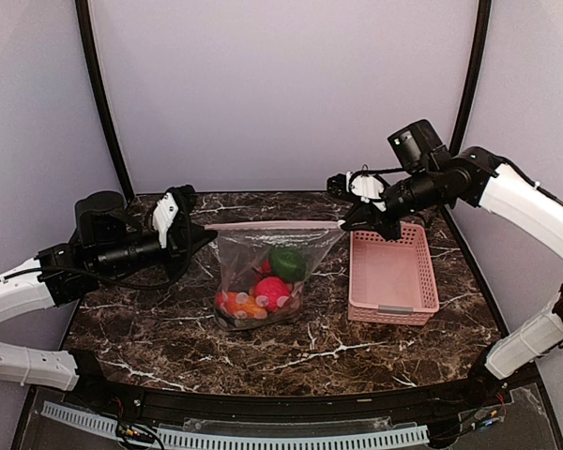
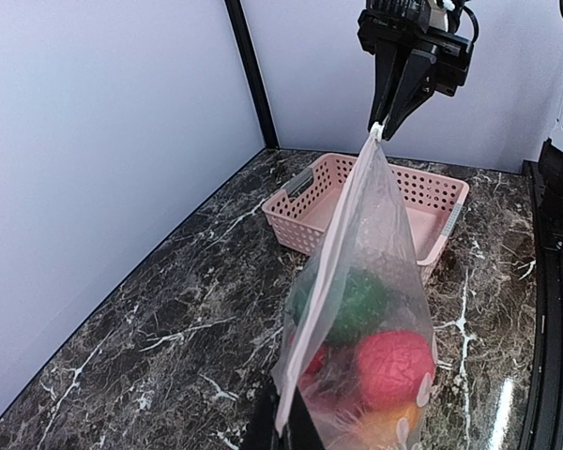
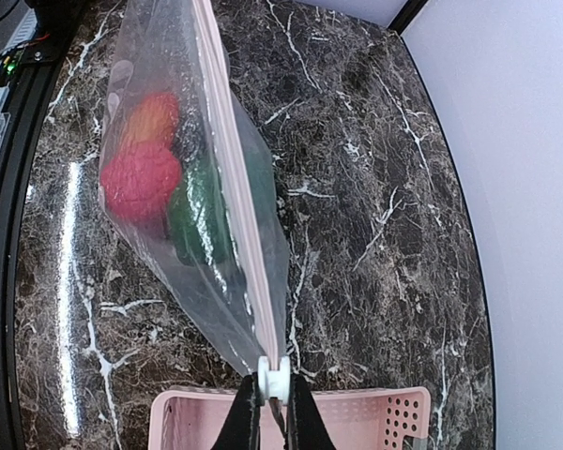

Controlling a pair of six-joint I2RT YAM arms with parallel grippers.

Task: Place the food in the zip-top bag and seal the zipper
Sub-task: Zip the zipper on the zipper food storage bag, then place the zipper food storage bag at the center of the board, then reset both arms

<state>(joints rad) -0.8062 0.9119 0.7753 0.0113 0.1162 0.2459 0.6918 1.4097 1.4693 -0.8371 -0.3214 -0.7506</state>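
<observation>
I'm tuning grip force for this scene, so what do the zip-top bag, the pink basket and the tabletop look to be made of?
The zip-top bag looks like thin clear plastic film, crinkled and glossy; the food shows through. The basket: rigid-looking pink plastic with moulded slots. The tabletop: dark, white-veined marble look, polished and reflective; possibly laminate.

Both arms reach inward over the far half of the surface [image 1: 169, 328], the left tool [image 1: 206, 230] and right tool [image 1: 346, 223] facing each other, each clamped tight on a top corner of the clear crinkly plastic bag [image 1: 249, 255].
</observation>
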